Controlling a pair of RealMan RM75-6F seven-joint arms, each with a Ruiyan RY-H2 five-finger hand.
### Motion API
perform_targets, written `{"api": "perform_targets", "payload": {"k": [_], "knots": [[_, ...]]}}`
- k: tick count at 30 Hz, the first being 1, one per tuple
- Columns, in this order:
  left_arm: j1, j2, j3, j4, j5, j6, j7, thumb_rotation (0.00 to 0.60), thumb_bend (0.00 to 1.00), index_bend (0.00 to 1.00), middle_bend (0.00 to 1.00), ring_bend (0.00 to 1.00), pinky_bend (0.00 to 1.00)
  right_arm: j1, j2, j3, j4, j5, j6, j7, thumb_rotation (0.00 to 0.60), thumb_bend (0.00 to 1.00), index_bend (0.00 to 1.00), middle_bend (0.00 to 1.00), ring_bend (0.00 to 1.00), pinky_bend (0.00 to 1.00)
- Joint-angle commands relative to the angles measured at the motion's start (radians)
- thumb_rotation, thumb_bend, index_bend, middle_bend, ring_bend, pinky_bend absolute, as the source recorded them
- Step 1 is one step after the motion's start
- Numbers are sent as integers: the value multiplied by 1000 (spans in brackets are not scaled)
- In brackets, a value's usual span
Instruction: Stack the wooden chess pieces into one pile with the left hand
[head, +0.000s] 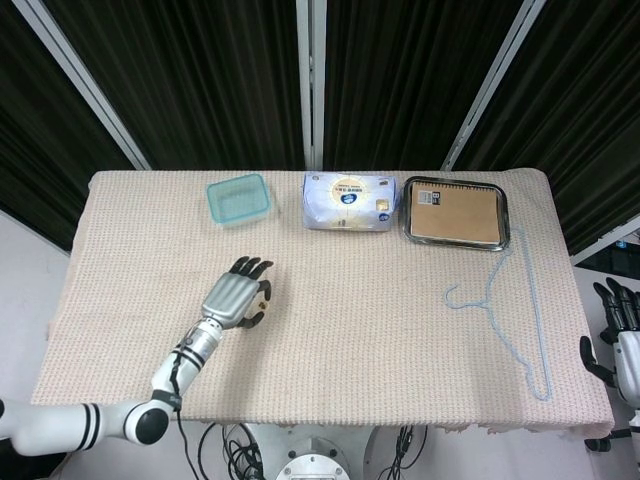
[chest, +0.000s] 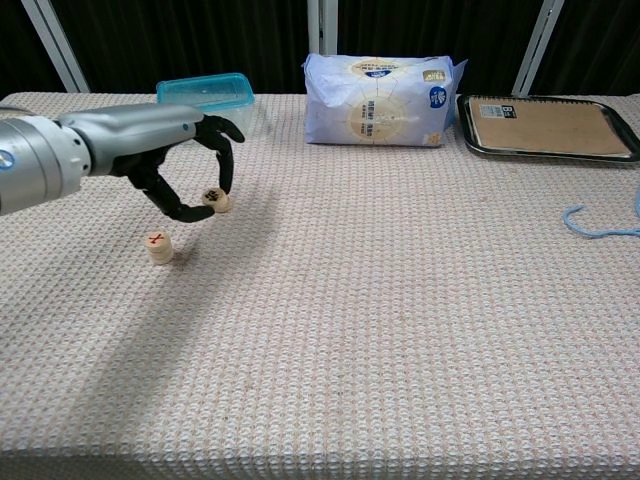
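My left hand (chest: 185, 160) hangs above the table at the left and pinches a round wooden chess piece (chest: 211, 198) between thumb and a fingertip. Right behind that piece a second wooden piece (chest: 225, 204) peeks out, mostly hidden. A short wooden pile (chest: 158, 247) with a red mark on top stands on the cloth, below and left of the held piece. In the head view the left hand (head: 235, 296) covers all but the held piece. My right hand (head: 622, 335) sits off the table's right edge, fingers apart and holding nothing.
At the back stand a teal plastic box (chest: 205, 103), a bag of tissues (chest: 381, 100) and a metal tray (chest: 545, 127) with a brown pad. A blue clothes hanger (head: 515, 310) lies at the right on the woven tablecloth (chest: 400, 330).
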Motion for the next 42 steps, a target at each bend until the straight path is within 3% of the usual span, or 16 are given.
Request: {"api": "perform_targets", "payload": {"k": [1, 7, 14, 28, 42], "knots": [[33, 34, 29, -42, 12, 50, 11, 600, 320, 492, 71, 0, 0, 0, -1, 0, -1, -1, 1, -2, 600, 433, 0, 0, 0, 0], [91, 74, 79, -76, 50, 91, -21, 600, 320, 494, 71, 0, 0, 1, -3, 1, -1, 5, -3, -6, 600, 433, 0, 0, 0, 0], [128, 98, 103, -73, 93, 93, -73, 600, 321, 495, 71, 0, 0, 4, -7, 1, -6, 5, -6, -21, 600, 434, 0, 0, 0, 0], [134, 28, 94, 37, 122, 41, -133, 600, 321, 494, 72, 0, 0, 6, -6, 3, -7, 13, -10, -21, 600, 433, 0, 0, 0, 0], [127, 17, 75, 67, 107, 3, -145, 600, 321, 491, 78, 0, 0, 4, 0, 4, -4, 15, -9, -7, 600, 434, 0, 0, 0, 0]]}}
